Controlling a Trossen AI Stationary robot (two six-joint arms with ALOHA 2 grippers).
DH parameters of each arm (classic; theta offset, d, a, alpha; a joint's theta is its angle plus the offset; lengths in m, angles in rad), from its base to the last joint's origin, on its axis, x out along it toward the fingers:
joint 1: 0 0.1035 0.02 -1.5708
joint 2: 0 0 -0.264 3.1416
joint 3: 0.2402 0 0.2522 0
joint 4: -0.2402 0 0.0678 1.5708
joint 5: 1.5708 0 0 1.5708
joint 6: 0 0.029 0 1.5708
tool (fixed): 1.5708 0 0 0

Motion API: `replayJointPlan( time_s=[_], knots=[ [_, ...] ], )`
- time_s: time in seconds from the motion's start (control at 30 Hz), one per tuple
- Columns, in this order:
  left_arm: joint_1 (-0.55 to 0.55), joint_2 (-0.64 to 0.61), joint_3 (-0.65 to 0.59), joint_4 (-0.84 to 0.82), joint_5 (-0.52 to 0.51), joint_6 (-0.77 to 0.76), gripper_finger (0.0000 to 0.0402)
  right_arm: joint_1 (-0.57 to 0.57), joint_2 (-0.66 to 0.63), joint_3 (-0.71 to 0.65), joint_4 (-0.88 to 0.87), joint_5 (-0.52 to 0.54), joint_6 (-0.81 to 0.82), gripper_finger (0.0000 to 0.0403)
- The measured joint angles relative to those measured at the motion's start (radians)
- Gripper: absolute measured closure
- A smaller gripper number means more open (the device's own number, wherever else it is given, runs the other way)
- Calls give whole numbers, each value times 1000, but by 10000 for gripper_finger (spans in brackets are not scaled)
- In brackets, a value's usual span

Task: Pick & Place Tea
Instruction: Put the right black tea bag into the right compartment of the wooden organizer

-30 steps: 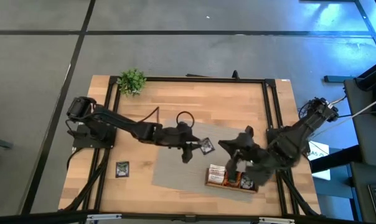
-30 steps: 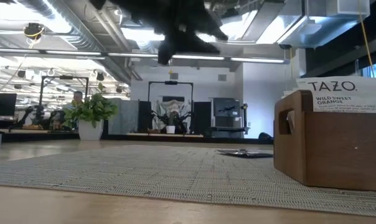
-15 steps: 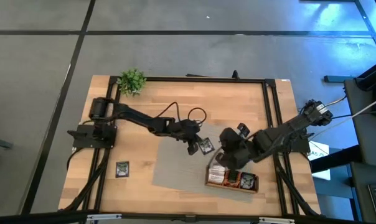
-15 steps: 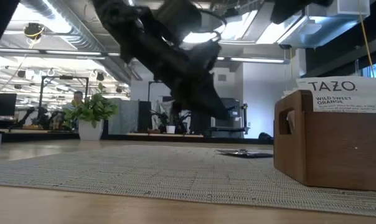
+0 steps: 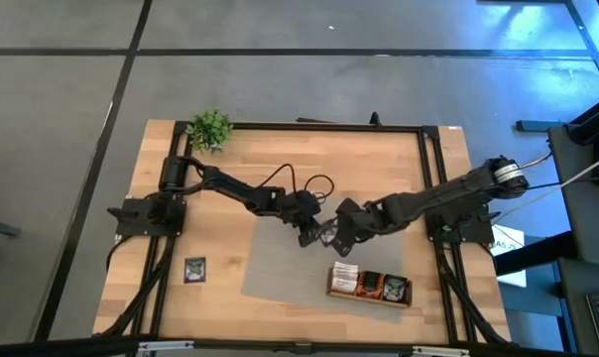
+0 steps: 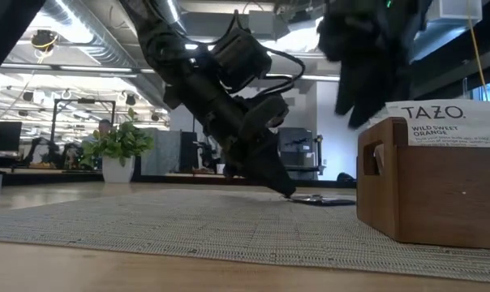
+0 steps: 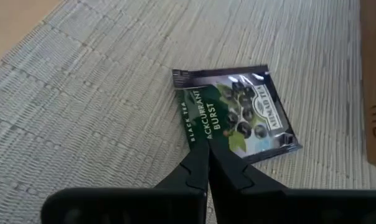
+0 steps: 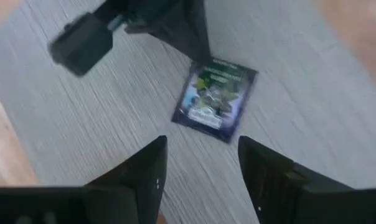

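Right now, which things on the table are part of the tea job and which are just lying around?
Job:
- dark purple square blackcurrant tea sachet on the mat, shut left claw at its edge, open right claw above it
- second dark sachet on bare wood
- long wooden tray holding sachets

Lying about:
- grey woven mat
- small green potted plant
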Motion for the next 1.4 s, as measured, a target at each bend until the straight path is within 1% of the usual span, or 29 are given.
replayJointPlan(
  time_s=[0.1, 0.3, 0.43, 0.57, 0.7, 0.97, 1.17, 1.4],
  knots=[
    [1, 0, 0, -1, -3, 1, 399, -26, 0, -80, 127, -35, -11, 206],
    [1, 4, 0, -11, -9, 1, 399, -39, 0, -205, 311, -98, 62, 219],
    [-2, 29, 3, -2, -11, -10, 399, -39, 0, -271, 378, -99, 117, 221],
    [-5, 52, 5, 2, -1, -49, 399, -40, 0, -323, 391, -104, 330, 220],
    [-8, 57, 5, -1, -9, -53, 399, -40, 0, -359, 417, -110, 417, 220],
    [-7, 58, 3, -4, -7, -61, 399, -40, 0, -467, 676, -91, 516, 219],
    [-8, 58, 2, -3, -7, -64, 399, -40, -1, -530, 748, -80, 590, 219],
    [-8, 59, 2, -2, -7, -75, 399, -57, 22, -552, 849, -61, 588, 221]
  ],
)
